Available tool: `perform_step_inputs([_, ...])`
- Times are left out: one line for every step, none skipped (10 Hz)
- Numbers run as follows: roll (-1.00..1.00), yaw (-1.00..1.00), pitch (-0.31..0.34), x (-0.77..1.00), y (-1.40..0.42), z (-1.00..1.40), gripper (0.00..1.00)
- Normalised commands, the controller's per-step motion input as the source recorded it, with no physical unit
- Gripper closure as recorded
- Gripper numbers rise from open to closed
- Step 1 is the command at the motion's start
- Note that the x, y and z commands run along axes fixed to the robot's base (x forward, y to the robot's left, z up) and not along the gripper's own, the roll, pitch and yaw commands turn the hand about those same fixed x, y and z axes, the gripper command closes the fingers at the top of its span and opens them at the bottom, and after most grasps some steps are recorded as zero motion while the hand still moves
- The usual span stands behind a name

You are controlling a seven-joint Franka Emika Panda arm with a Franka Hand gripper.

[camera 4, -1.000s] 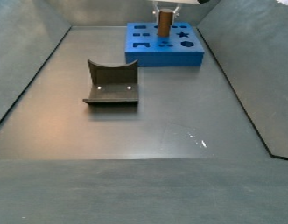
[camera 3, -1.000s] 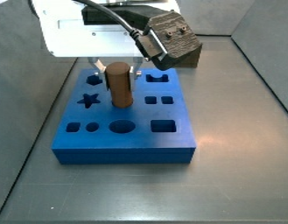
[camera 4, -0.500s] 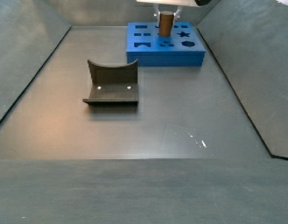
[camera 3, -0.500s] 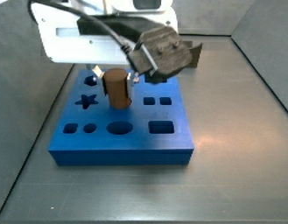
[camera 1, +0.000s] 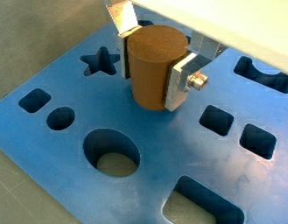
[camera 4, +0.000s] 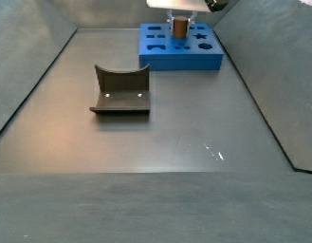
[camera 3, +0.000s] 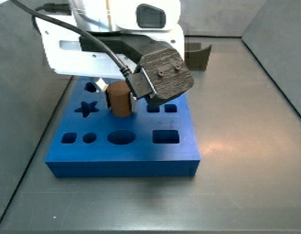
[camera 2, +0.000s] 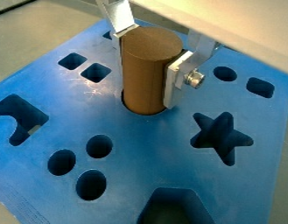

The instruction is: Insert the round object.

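The round object is a smooth brown cylinder peg point(camera 1: 152, 66), upright between my gripper's point(camera 1: 152, 70) two silver fingers, which are shut on its upper part. The peg stands on the blue block point(camera 1: 170, 144), and in a wrist view point(camera 2: 144, 74) its lower end sits in a round hole near the block's middle, with a dark gap at the rim. In a side view the peg point(camera 3: 118, 99) shows short above the block point(camera 3: 116, 157), under the gripper point(camera 3: 122, 91). It also shows far back in a side view point(camera 4: 178, 28). A larger round hole point(camera 1: 111, 150) is empty.
The blue block has several other shaped holes, including a star point(camera 2: 216, 136) and squares point(camera 1: 259, 140). The fixture, a dark olive bracket with a curved notch point(camera 4: 120, 90), stands mid-floor, apart from the block, and shows behind the arm point(camera 3: 197, 55). Grey walls enclose the floor.
My gripper has come down with the peg. The peg now shows shorter above the block, its lower end in the hole. The block has shifted slightly.
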Motion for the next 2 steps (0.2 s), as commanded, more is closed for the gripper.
perform_step_inputs([-0.03, 0.0, 0.0, 0.0, 0.02, 0.0, 1.0])
perform_step_inputs([0.0, 0.0, 0.0, 0.0, 0.0, 0.0, 1.0])
